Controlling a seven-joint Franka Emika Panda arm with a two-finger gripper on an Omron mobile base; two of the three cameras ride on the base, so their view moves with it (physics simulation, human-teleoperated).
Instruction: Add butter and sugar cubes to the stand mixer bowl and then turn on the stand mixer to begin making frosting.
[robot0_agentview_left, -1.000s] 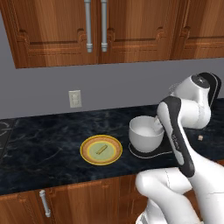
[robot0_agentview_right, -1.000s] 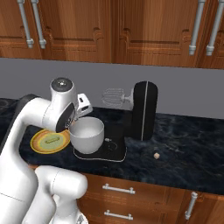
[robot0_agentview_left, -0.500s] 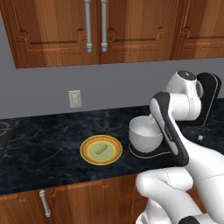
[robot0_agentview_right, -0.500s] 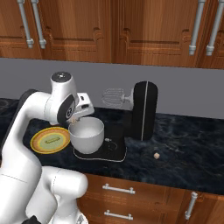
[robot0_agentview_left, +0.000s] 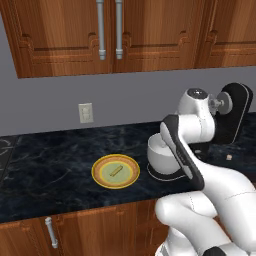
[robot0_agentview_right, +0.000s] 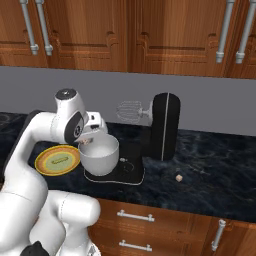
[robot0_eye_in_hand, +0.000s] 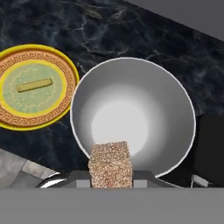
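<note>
Three task items are not yet in the stand mixer bowl (robot0_agentview_right: 99, 156): the butter, the held cube and a second cube. Largest first: the stand mixer (robot0_agentview_right: 161, 130), black, stands to the right of the bowl, its head tilted back and its whisk (robot0_agentview_right: 129, 110) raised above and behind the rim, so the way down into the bowl looks clear. The bowl sits on the mixer's flat base, white, deep, nothing visible inside. Just beside the bowl, on the side away from the mixer column, lies the yellow plate (robot0_agentview_left: 103, 178) with the butter (robot0_eye_in_hand: 34, 85) flat at its centre. The gripper (robot0_agentview_right: 89, 141) hangs over the bowl's near rim, jaws pinched on a sugar cube (robot0_eye_in_hand: 110, 164). Another sugar cube (robot0_agentview_right: 178, 177) rests on the counter (robot0_agentview_right: 215, 185) well beyond the mixer base. Judged: cubes are light, rigid, crumbly at corners, best held on flat opposite faces; butter probably soft and slick, best taken across its narrow sides at mid-length.
</note>
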